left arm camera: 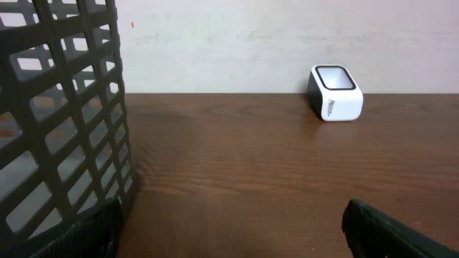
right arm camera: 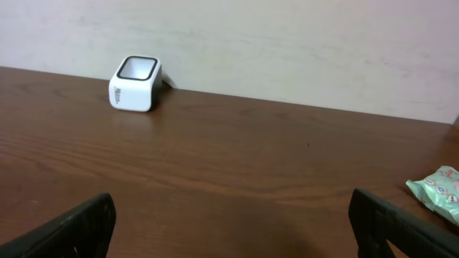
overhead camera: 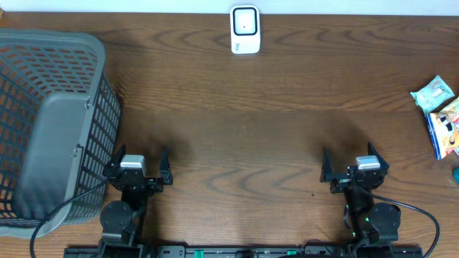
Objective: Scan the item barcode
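Note:
The white barcode scanner [overhead camera: 244, 29] with a dark window stands at the far middle of the table, also seen in the left wrist view as the scanner [left arm camera: 336, 93] and in the right wrist view as the scanner [right arm camera: 135, 84]. Packaged items lie at the right edge: a pale green packet [overhead camera: 434, 93] [right arm camera: 436, 190] and a blue-and-yellow packet [overhead camera: 446, 125]. No barcode shows on them. My left gripper [overhead camera: 143, 154] [left arm camera: 229, 229] hovers open near the front left, empty. My right gripper [overhead camera: 349, 156] [right arm camera: 231, 222] is open near the front right, empty, well short of the packets.
A large grey plastic basket [overhead camera: 50, 122] [left arm camera: 64, 122] fills the left side, right beside my left gripper. A small teal object [overhead camera: 455, 174] peeks in at the right edge. A pale wall runs behind the wooden table [overhead camera: 244, 122].

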{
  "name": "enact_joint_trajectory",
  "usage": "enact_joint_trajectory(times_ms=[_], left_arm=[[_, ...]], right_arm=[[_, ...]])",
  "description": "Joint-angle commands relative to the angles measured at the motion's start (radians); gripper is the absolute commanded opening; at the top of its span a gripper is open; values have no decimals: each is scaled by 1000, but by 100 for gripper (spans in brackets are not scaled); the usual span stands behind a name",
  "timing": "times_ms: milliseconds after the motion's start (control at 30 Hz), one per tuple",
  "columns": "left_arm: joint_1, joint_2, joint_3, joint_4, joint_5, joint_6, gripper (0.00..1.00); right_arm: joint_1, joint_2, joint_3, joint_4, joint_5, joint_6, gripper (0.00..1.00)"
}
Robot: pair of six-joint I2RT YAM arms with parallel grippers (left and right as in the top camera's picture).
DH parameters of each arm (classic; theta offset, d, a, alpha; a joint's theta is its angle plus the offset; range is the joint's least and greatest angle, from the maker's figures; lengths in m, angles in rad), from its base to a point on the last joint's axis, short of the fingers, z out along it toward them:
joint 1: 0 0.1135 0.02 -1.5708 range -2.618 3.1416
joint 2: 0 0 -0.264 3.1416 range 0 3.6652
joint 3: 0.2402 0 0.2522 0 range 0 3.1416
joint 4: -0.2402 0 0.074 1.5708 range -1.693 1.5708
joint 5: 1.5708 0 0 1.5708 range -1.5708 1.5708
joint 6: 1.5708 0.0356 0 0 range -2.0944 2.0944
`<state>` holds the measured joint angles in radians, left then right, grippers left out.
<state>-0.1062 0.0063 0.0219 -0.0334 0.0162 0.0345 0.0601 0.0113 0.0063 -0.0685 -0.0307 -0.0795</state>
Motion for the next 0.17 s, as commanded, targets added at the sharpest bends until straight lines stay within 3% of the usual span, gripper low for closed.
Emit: enact_joint_trajectory(times_ms=[0,133], left_arm=[[5,-2,-18,-40,-25,17,98],[5,-2,-18,-40,-25,17,98]], right_arm=[[-10,-6,-1,-3,-5,15,99],[-10,-6,-1,-3,-5,15,99]])
